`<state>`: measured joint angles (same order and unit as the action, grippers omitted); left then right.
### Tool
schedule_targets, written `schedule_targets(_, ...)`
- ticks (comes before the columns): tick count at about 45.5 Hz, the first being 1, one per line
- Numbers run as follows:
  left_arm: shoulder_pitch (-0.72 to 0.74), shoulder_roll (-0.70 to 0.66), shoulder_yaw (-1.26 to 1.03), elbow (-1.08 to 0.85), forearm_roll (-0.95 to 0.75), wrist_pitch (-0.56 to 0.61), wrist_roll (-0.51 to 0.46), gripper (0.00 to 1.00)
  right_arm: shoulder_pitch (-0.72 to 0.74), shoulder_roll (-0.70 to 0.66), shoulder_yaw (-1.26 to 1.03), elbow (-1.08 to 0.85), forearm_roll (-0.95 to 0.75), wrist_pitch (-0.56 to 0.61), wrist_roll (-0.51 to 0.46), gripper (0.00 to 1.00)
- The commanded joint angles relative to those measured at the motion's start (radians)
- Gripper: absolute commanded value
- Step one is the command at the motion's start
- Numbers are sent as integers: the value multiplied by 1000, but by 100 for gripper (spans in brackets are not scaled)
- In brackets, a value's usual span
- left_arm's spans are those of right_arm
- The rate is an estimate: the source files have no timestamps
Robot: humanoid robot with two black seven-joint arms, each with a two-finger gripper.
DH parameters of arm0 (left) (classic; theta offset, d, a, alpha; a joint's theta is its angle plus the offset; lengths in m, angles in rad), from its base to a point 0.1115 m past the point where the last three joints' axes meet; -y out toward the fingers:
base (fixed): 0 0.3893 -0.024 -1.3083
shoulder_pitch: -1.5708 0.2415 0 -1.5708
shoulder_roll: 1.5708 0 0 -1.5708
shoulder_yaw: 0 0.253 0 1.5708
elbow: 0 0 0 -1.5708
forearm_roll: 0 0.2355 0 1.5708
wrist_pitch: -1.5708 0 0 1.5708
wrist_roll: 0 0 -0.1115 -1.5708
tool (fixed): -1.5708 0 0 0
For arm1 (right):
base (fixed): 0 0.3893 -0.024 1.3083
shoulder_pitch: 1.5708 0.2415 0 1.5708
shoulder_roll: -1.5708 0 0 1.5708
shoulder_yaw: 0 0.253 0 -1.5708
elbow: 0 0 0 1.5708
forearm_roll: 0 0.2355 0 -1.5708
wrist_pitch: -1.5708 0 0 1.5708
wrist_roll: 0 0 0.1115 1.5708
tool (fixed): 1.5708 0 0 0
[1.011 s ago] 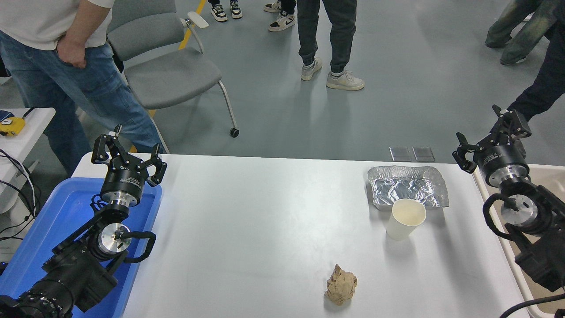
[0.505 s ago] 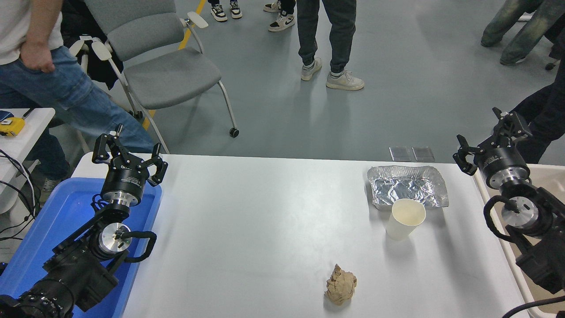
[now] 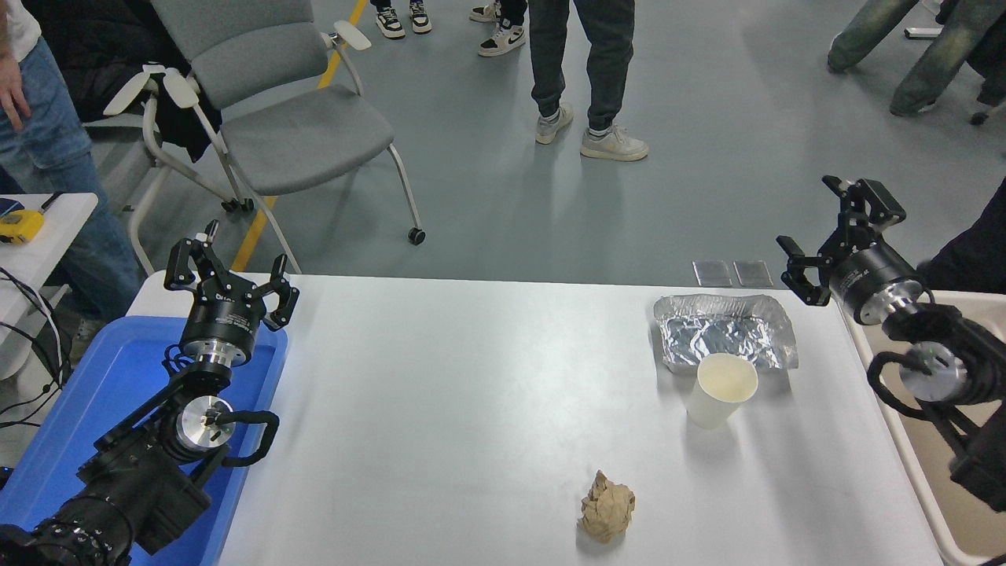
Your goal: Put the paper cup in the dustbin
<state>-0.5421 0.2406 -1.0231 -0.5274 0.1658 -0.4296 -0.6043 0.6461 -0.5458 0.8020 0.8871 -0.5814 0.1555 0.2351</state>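
The white paper cup (image 3: pixel 720 389) stands upright on the white table (image 3: pixel 471 393) at the right, just in front of a foil tray. The beige dustbin (image 3: pixel 912 456) sits off the table's right edge, partly hidden by my right arm. My right gripper (image 3: pixel 825 236) is open and empty, raised above the table's far right corner, behind and to the right of the cup. My left gripper (image 3: pixel 228 271) is open and empty, parked at the lower left over the blue tray.
A crinkled silver foil tray (image 3: pixel 727 330) lies behind the cup. A crumpled brown paper ball (image 3: pixel 607 507) lies near the front edge. A blue plastic tray (image 3: pixel 86 409) sits at the left. A grey chair (image 3: pixel 291 118) and several standing people are beyond the table.
My right gripper has moved left and slightly up, swinging in over the table's far right corner. The person at the top left has walked off to the left. The cup has not moved.
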Motion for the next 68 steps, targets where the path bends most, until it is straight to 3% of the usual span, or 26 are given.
schedule_targets(1, -1, 0, 0, 0, 0, 0, 0, 100, 24, -83, -108, 142, -307, -2, -10, 100)
schedule_targets(13, -1, 0, 0, 0, 0, 0, 0, 100, 246, -201, -463, 219, -440, -2, -10, 100)
schedule_targets(29, 1, 0, 0, 0, 0, 0, 0, 100, 474, -186, -832, 224, -623, -1, 0, 100)
schedule_targets(37, 1, 0, 0, 0, 0, 0, 0, 100, 523, -177, -964, 204, -736, -1, 3, 100)
schedule_targets(68, 1, -1, 0, 0, 0, 0, 0, 100, 512, -117, -1078, 115, -768, -11, 4, 100)
